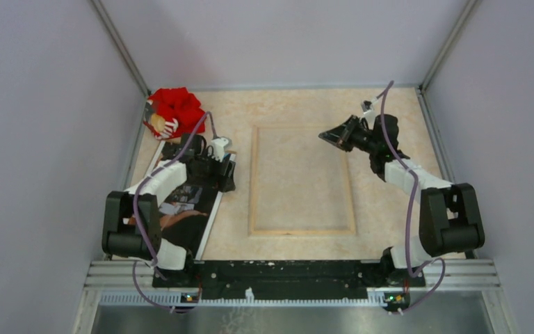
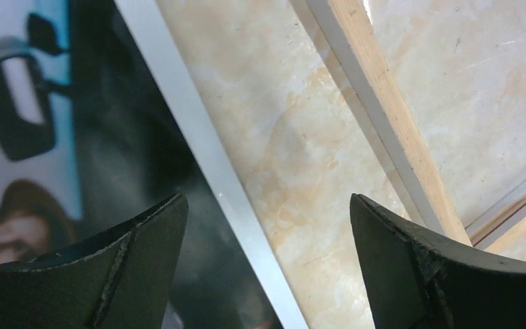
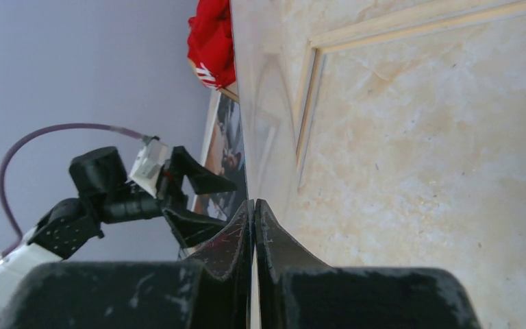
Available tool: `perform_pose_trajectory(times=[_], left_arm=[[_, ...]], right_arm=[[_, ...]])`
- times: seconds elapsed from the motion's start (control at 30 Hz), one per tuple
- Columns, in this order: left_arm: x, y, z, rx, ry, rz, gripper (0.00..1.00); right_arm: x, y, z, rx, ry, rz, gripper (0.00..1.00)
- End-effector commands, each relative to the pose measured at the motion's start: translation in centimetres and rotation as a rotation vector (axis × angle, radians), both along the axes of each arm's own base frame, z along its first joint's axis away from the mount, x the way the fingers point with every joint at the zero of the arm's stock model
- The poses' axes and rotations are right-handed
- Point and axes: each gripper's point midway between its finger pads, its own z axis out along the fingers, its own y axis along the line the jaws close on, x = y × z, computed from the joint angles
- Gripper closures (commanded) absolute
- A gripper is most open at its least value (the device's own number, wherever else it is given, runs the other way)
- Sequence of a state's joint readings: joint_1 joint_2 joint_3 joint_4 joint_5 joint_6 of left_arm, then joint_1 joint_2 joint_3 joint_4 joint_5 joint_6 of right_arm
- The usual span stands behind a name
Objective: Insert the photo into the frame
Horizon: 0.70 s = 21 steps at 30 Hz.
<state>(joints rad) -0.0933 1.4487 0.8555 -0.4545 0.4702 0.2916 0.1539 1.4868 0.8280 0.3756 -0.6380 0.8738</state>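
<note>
Left gripper (image 2: pixel 267 205), fingers spread, above the photo (image 2: pixel 109 137) border beside the frame (image 2: pixel 383 103). Right gripper (image 3: pixel 253 205) is clenched. Only the overhead and right wrist views show the red plush toy (image 1: pixel 175 108).

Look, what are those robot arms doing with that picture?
The left hand is wide open, down low over the right edge of the large glossy dark photo with a white border, which lies flat on the marbled table. The thin rectangular frame lies beside it, wooden back up, with nothing in it. The right hand is pinched shut, hovering near the frame's far right corner.
</note>
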Motion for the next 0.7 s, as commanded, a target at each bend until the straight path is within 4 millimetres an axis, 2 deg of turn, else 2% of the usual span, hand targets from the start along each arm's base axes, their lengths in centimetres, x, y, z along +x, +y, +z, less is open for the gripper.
perform_pose_trajectory(times=[0.0,0.17,0.33,0.43,0.67], left_arm=[[2.6,-1.8,0.7,-0.034,-0.064,-0.012,0.07],[2.5,-2.6,0.8,-0.080,-0.069,-0.026,0.11],[2.4,-3.0,1.2,-0.098,-0.072,-0.032,0.17],[2.1,-3.3,1.4,-0.114,-0.067,-0.043,0.21],[1.3,-4.9,1.6,-0.140,-0.066,-0.092,0.23]], right_arm=[[-0.6,0.4,3.6,0.157,-0.061,0.000,1.00],[-0.1,0.3,2.9,0.212,0.062,-0.048,1.00],[0.8,0.0,3.5,0.251,0.191,-0.121,1.00],[1.2,-0.4,4.6,0.242,0.219,-0.164,1.00],[1.5,-1.0,5.4,0.199,0.275,-0.218,1.00]])
